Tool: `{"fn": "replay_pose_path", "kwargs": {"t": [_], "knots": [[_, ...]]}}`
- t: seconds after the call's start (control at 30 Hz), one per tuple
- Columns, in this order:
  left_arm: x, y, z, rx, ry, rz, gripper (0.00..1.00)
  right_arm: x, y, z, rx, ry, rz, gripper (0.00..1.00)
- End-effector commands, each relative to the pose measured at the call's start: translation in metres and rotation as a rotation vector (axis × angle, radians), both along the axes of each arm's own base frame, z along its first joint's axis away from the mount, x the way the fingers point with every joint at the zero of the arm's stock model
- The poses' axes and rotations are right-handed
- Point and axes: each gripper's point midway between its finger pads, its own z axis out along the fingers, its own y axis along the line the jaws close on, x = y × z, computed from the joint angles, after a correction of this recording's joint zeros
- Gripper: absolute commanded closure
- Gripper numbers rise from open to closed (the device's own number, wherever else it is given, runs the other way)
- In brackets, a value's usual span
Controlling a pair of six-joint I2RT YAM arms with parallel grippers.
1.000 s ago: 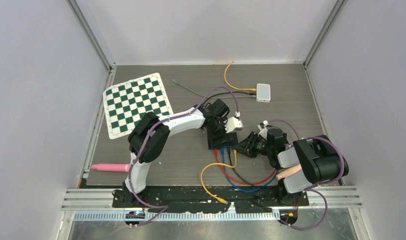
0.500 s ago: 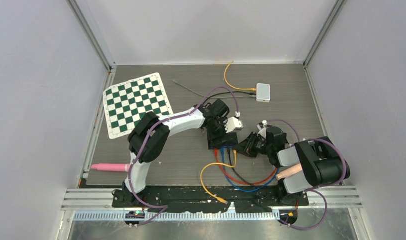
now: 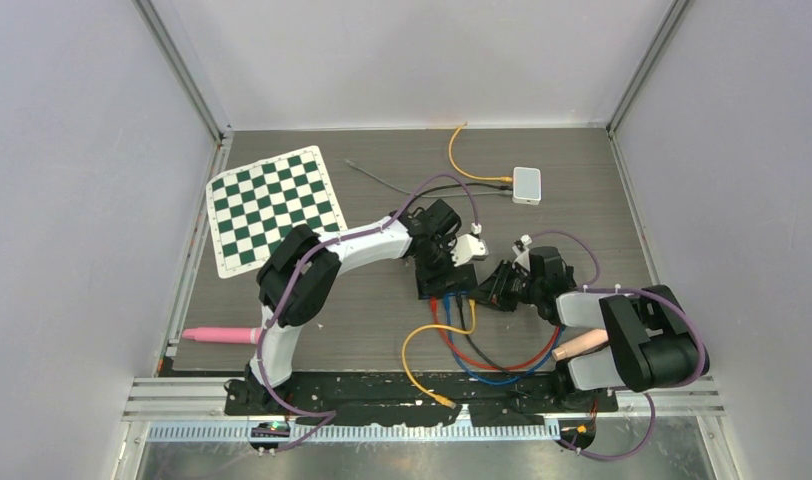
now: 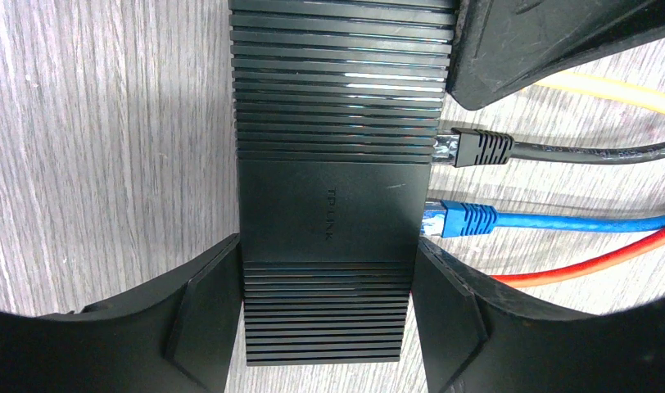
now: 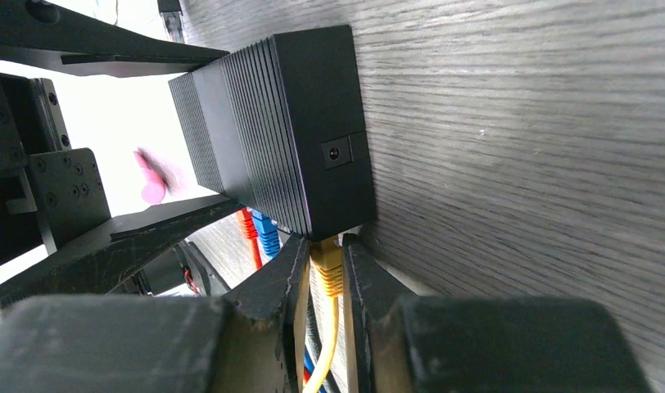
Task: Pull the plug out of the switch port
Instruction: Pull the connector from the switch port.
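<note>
A black ribbed switch (image 3: 444, 281) lies flat mid-table. My left gripper (image 4: 327, 319) is shut on it, one finger pressed against each long side. Black (image 4: 477, 148) and blue (image 4: 460, 218) plugs sit in the ports on its near edge, with a red cable (image 4: 591, 260) beside them. A yellow plug (image 5: 327, 274) is seated in the end port by the switch's (image 5: 288, 123) corner. My right gripper (image 5: 327, 246) is shut on this yellow plug, both fingers flat against its sides. From above, the right gripper (image 3: 482, 292) reaches the switch from the right.
Yellow (image 3: 412, 355), red, blue and black cables loop from the switch toward the arm bases. A green-and-white chessboard (image 3: 272, 208) lies back left. A white box (image 3: 526, 185) with an orange cable sits at the back, and a pink object (image 3: 220, 335) lies front left.
The right gripper's fingers closed onto the yellow plug. The right arm's elbow swung outward to the right. The left arm and the switch stayed put.
</note>
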Motion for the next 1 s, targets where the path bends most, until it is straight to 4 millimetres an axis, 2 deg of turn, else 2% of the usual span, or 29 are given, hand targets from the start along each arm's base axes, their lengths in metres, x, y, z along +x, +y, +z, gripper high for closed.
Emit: {"fn": "replay_pose_path", "kwargs": {"t": [0.0,0.13,0.17,0.27,0.37,0.4,0.43,0.5,0.63,0.67,0.83,0.97], "knots": [[-0.003,0.004,-0.01,0.037,0.03,0.031,0.36,-0.029,-0.022,-0.037,-0.155,0.145,-0.01,0.95],[-0.002,0.004,-0.011,0.043,0.031,0.037,0.36,-0.03,-0.01,-0.027,-0.07,0.125,0.016,0.95],[-0.002,0.004,-0.01,0.044,0.033,0.038,0.36,-0.025,-0.003,-0.018,-0.021,0.079,0.026,0.95],[-0.003,0.004,-0.01,0.042,0.037,0.036,0.36,-0.022,-0.001,-0.013,0.033,0.08,-0.031,0.95],[-0.003,0.004,-0.011,0.044,0.035,0.037,0.36,-0.018,-0.015,-0.025,-0.065,0.101,-0.096,0.95],[-0.003,0.004,-0.011,0.044,0.035,0.036,0.36,-0.014,-0.016,-0.022,-0.095,0.072,-0.087,0.95],[-0.003,0.005,-0.011,0.045,0.035,0.038,0.36,-0.017,-0.023,-0.029,-0.144,0.1,-0.1,0.95],[-0.002,0.005,-0.012,0.047,0.032,0.039,0.36,-0.019,-0.024,-0.028,-0.177,0.092,-0.068,0.95],[-0.001,0.005,-0.012,0.05,0.03,0.043,0.35,-0.023,-0.001,-0.013,-0.036,0.067,0.04,0.95],[0.0,0.005,-0.013,0.051,0.031,0.043,0.35,-0.021,0.004,-0.009,0.015,0.055,0.023,0.95],[0.0,0.003,-0.01,0.041,0.032,0.047,0.35,-0.021,-0.003,-0.02,0.003,0.08,-0.078,0.95],[0.0,0.003,-0.012,0.043,0.036,0.046,0.35,-0.021,0.008,-0.009,0.079,0.069,-0.033,0.95]]}}
